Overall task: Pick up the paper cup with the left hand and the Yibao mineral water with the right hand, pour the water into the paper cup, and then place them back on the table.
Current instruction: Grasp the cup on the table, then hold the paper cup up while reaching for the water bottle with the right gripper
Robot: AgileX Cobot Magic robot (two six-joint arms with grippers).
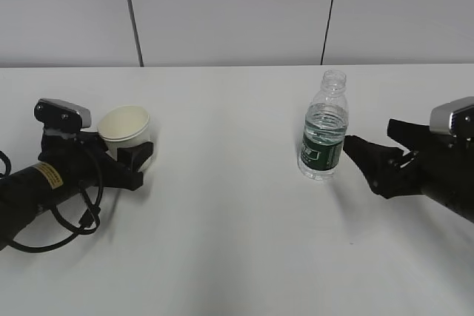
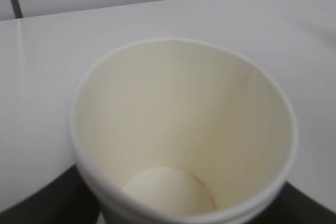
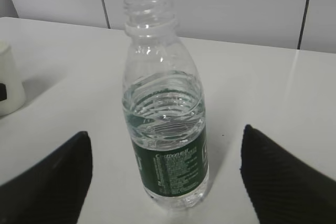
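The white paper cup (image 1: 126, 122) stands upright at the left of the table (image 1: 237, 249). My left gripper (image 1: 122, 144) has it between its fingers, and one black finger (image 1: 138, 157) shows on the cup's near side. In the left wrist view the cup (image 2: 184, 124) fills the frame, empty, with dark fingers (image 2: 31, 205) tight against both its sides. The Yibao mineral water (image 1: 324, 129) stands upright and capless, part full. My right gripper (image 1: 370, 140) is open just right of it. In the right wrist view the bottle (image 3: 165, 129) stands between the spread fingers (image 3: 286, 177), with a gap on each side.
A pale panelled wall (image 1: 237, 12) with dark seams runs behind the table's far edge. The cup (image 3: 8, 82) also shows at the left edge of the right wrist view. Bare white tabletop lies between cup and bottle.
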